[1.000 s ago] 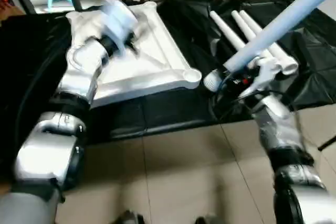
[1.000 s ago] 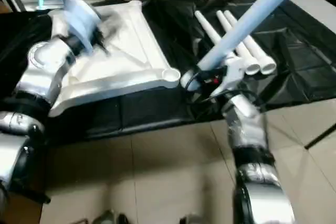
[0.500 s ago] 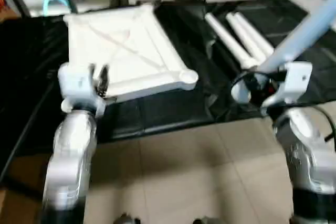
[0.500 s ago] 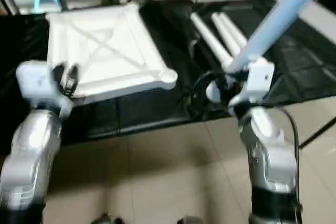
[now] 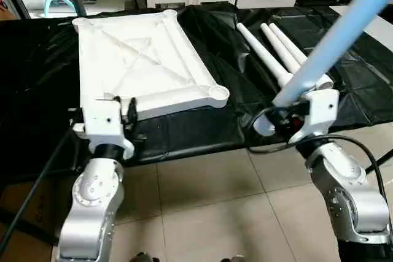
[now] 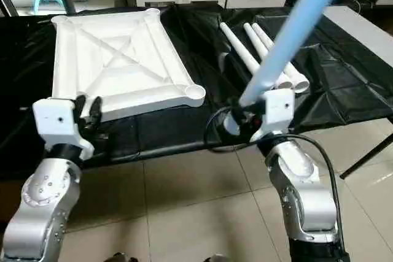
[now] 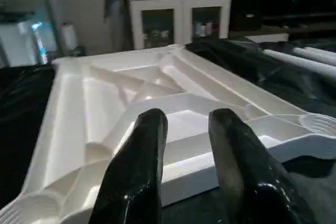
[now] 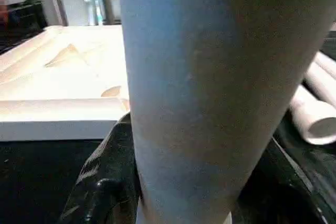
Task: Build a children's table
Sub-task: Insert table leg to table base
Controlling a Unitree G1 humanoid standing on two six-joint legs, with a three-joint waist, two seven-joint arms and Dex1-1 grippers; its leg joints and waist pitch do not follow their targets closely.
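Long white tapered tubular leg (image 5: 334, 38) is being gripped by R gripper (image 5: 284, 116); L gripper (image 7: 185, 153) is being held empty, fingers parted, nr white ribbed plastic tabletop (image 5: 138, 59)

Surface: you are looking at a black sheet (image 5: 196, 124) covering a low platform above the tiled floor (image 5: 215, 213).
Tabletop (image 5: 138, 59): lying underside-up on the sheet.
Legs (image 5: 276, 50): three lying side by side, well apart from it.

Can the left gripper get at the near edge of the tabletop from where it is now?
Probably yes: the left gripper is open and empty, facing the tabletop near edge, with nothing between them.
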